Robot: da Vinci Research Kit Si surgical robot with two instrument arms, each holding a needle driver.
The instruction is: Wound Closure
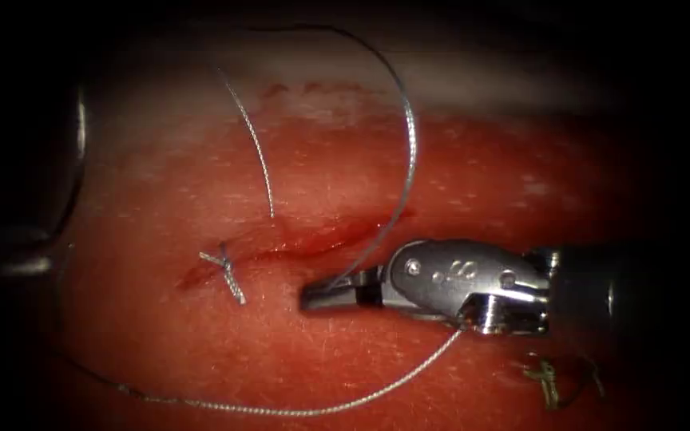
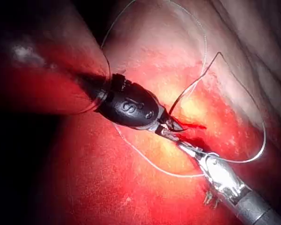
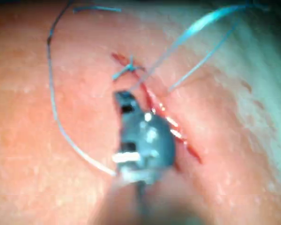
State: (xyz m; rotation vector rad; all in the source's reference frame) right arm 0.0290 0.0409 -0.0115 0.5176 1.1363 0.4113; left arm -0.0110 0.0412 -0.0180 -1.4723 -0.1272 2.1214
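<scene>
Thread (image 1: pixel 405 160) gripped in closed jaws of right tool (image 1: pixel 331 294) beside cut (image 1: pixel 321 239) in tissue (image 1: pixel 201 351); knot (image 1: pixel 225 267) at cut's left end.

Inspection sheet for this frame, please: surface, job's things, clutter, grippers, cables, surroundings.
Surface: tissue with an open cut, red fluid along it.
Job's things: thread arcs above the cut and sweeps below it; a tied knot sits at the cut's left end.
Clutter: thread scrap lying on the tissue to the right.
Grippers: right tool just below the cut, jaws shut on the thread.
Cables: nothing seen.
Surroundings: dark, nothing seen.
</scene>
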